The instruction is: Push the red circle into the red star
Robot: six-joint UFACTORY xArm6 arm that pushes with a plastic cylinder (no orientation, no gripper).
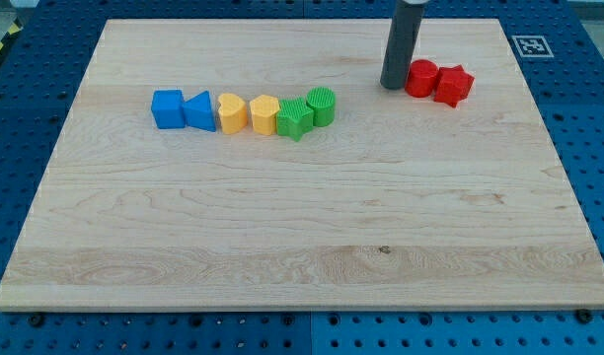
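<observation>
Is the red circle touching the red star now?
Touching. In the camera view the red circle sits directly against the red star, with no board showing between them. My tip stands at the circle's left side.

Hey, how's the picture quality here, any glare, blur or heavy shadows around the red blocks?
Camera view: even, soft lighting, no strong glare on the wooden board. Camera view: the red circle and red star are sharp, with only faint shadows beneath them. Camera view: my tip at the circle's left is crisp, though the rod is cut off at the view's top.
</observation>
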